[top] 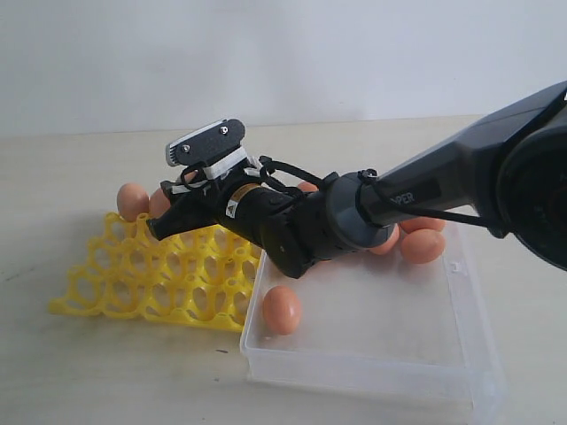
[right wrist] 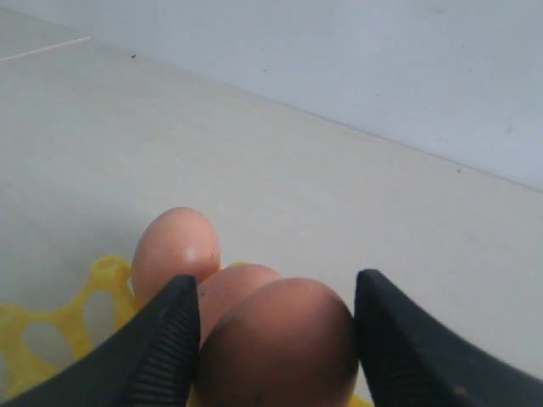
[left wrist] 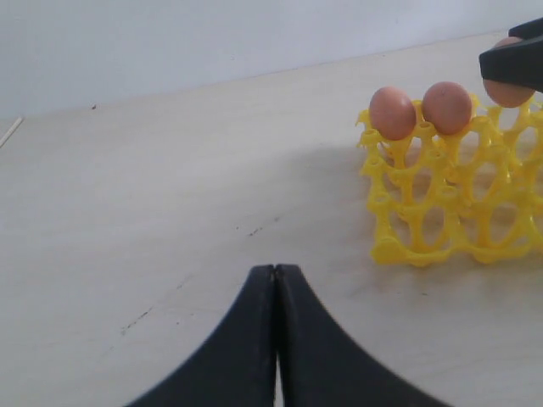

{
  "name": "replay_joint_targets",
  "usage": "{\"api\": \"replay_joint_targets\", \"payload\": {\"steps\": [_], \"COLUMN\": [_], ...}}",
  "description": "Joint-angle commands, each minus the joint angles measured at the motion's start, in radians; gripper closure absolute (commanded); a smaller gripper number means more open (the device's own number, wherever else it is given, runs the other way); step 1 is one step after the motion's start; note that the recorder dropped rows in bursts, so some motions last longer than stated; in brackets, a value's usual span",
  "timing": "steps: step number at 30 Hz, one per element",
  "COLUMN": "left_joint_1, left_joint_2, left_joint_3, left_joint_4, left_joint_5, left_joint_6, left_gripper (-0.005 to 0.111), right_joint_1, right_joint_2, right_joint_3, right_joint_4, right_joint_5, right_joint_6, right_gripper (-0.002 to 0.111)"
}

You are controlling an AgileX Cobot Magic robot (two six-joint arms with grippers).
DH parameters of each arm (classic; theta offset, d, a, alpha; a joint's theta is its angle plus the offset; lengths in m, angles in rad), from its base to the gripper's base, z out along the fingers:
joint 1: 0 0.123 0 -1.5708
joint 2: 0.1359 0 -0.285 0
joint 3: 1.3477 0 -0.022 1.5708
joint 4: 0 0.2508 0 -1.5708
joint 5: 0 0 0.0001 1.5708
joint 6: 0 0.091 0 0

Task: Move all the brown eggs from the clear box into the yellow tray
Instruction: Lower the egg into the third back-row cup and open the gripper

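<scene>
My right gripper (top: 165,219) reaches left from the clear box (top: 381,359) to the far row of the yellow tray (top: 133,285). In the right wrist view its fingers (right wrist: 174,331) press both sides of a brown egg (right wrist: 284,343), so it is shut on that egg. Two more brown eggs (left wrist: 393,112) (left wrist: 447,107) sit in the tray's far row beside it. One brown egg (top: 282,309) lies at the clear box's near left corner, and others (top: 422,245) lie at its far side, partly hidden by the arm. My left gripper (left wrist: 276,270) is shut over bare table.
The right arm (top: 443,181) stretches across the clear box's far half. The tray (left wrist: 441,212) lies to the left of the box, touching its left edge. A plain wall stands behind the light wooden table (left wrist: 153,195).
</scene>
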Motion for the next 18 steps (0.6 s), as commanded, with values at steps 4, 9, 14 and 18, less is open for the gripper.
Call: {"api": "replay_joint_targets", "payload": {"steps": [4,9,14,18], "left_joint_1": [-0.005,-0.005,-0.005,-0.005], "left_joint_2": [-0.006,-0.006,-0.006,-0.006], "left_joint_3": [-0.004,-0.004,-0.004,-0.004], "left_joint_4": [-0.001,-0.001,-0.001,-0.001], "left_joint_5": [-0.006,-0.006,-0.006,-0.006], "left_joint_6": [-0.005,-0.005,-0.005,-0.005], "left_gripper": [0.107,0.107,0.107,0.107], "right_joint_1": [-0.006,-0.006,-0.006,-0.006], "right_joint_2": [-0.003,-0.003,-0.005,-0.006], "right_joint_3": [-0.008,-0.008,-0.008,-0.008], "right_joint_4": [-0.011,-0.011,-0.011,-0.011], "right_joint_5": [-0.02,0.002,0.011,0.019], "right_joint_6": [0.002,0.002,0.002,0.002], "right_gripper": [0.057,0.053,0.047,0.046]}}
